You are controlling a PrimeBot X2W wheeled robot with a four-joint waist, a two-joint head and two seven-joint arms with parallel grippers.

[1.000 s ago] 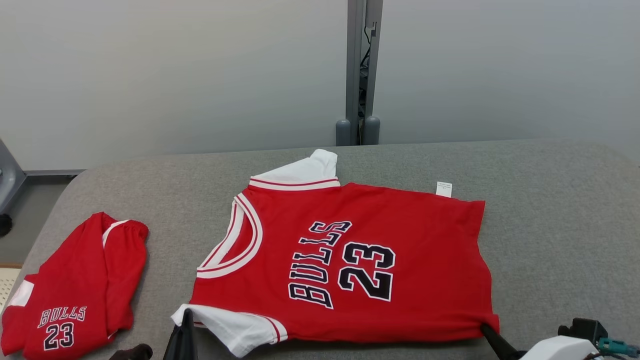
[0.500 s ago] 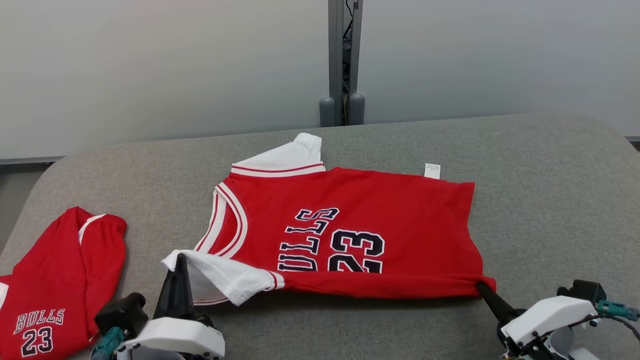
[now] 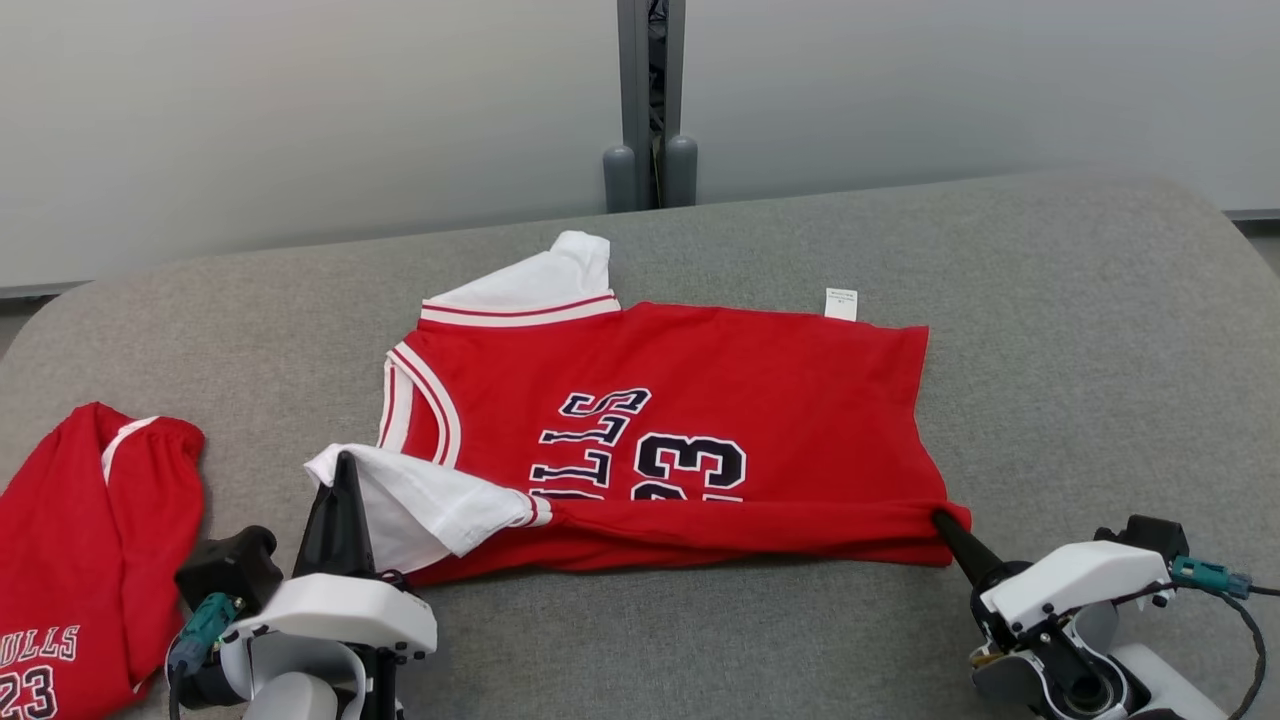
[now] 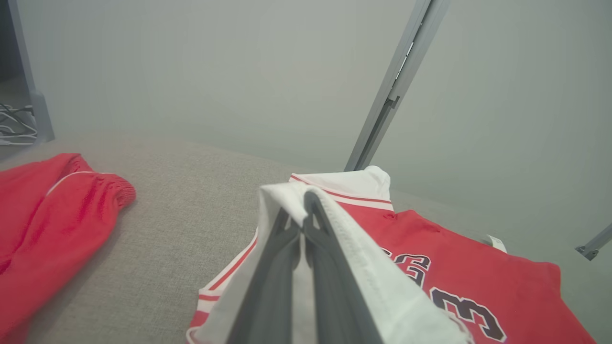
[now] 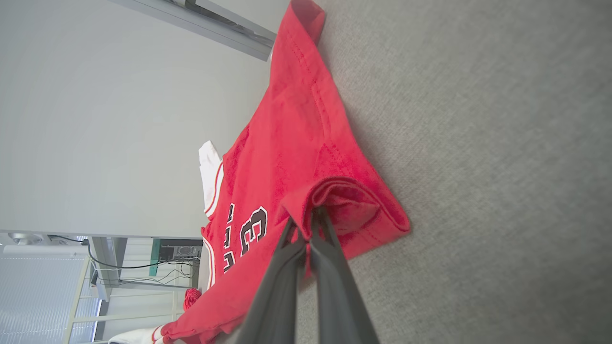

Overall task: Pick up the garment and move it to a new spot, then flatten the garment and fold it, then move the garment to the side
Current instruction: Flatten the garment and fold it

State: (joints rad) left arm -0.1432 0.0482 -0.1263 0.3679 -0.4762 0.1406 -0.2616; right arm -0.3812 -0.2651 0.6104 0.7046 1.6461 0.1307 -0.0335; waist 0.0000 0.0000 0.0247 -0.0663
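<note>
Red cloth is pinched in the right gripper [image 3: 940, 518]: its two dark fingers are pressed together on the near hem corner [image 5: 344, 200] of the jersey [image 3: 700, 360]. The left gripper [image 3: 345, 462] is clamped in the same way on the white near sleeve [image 3: 430, 505]. Between these two grips, the near edge is lifted a little and rolled over, so the lower part of the print is hidden.

From both grippers the rest of the jersey lies away, toward the wall, flat on the grey table [image 3: 1080, 380]. Its long axis runs across the robot's front, with the neck on the robot's left and the hem on its right. Each arm is near its own end, so I judge the fold must carry this near edge forward to the far edge. A second red garment [image 3: 90, 520] lies apart, to the left.
</note>
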